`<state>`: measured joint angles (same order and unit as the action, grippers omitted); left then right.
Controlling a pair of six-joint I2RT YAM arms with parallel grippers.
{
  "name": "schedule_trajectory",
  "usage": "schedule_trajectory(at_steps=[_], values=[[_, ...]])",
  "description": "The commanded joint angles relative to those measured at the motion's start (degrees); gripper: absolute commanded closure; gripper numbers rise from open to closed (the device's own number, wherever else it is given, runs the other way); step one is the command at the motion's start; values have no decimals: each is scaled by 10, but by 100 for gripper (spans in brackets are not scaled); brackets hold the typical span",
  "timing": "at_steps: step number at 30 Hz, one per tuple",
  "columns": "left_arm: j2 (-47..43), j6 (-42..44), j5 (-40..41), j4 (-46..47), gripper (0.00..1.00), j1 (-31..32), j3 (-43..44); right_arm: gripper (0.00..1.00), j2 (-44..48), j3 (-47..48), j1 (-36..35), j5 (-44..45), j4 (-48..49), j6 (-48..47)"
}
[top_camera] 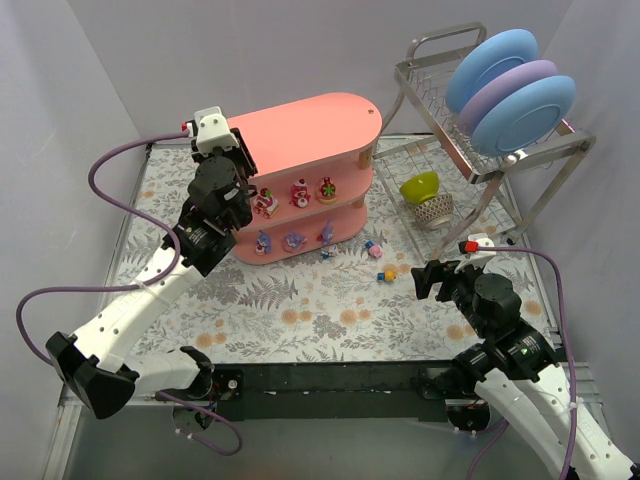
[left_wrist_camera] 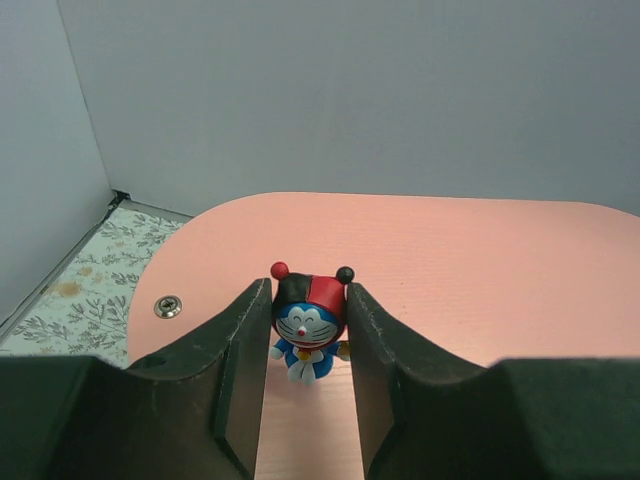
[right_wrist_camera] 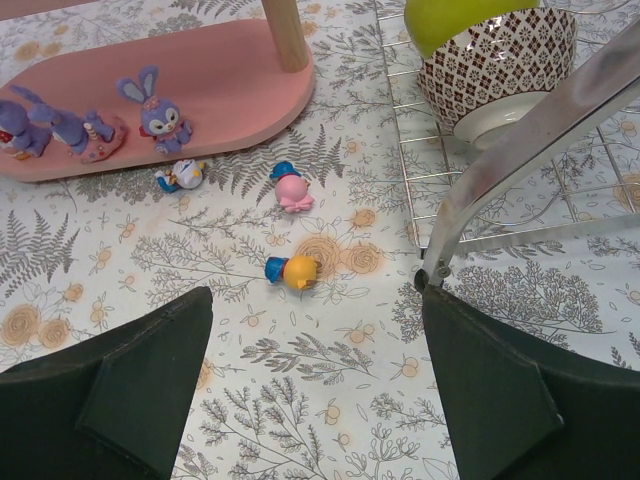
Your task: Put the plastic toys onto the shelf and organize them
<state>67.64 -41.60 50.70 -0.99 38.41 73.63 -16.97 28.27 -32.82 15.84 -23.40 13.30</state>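
Left wrist view first: the left gripper (left_wrist_camera: 308, 292) is clamped on a blue figurine (left_wrist_camera: 303, 338) in a red-and-black jester hat, one finger pressed to each side of the hat. That's low in the centre of the frame, over the top board of the salmon-pink shelf (left_wrist_camera: 480, 260). Whether its feet touch the board, we can't tell.

From overhead, we see the left gripper (top_camera: 238, 152) at the left end of the shelf (top_camera: 310, 120), upper left of centre. Three red toys (top_camera: 299, 192) line the middle tier and three purple rabbit toys (top_camera: 293, 240) line the bottom one.

Over to the right wrist view: the right gripper (right_wrist_camera: 315, 310) hangs at the bottom of the frame, fingers spread wide with nothing between them, above the fern-print mat (right_wrist_camera: 300, 400). Mid-frame on the mat we have a pink toy (right_wrist_camera: 293, 190) with a blue hat and a yellow-headed toy (right_wrist_camera: 292, 272) on its side. A white-and-blue toy (right_wrist_camera: 182, 176) lies just beside the shelf's bottom board. Upper right, a green bowl (right_wrist_camera: 450, 20) sits in a patterned bowl (right_wrist_camera: 495, 75) on the wire rack (right_wrist_camera: 520, 150).
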Motion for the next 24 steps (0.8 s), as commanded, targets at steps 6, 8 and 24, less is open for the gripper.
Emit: schedule_trajectory(at_steps=[6, 8, 24], values=[[-5, 19, -12, 31, 96, -6, -15, 8, 0, 1, -3, -5, 30, -7], [-7, 17, -14, 31, 94, -6, -19, 8, -1, 1, -3, -5, 31, -8], [-27, 17, -27, 42, 67, -6, -49, 8, -1, 1, -3, -6, 32, -7]])
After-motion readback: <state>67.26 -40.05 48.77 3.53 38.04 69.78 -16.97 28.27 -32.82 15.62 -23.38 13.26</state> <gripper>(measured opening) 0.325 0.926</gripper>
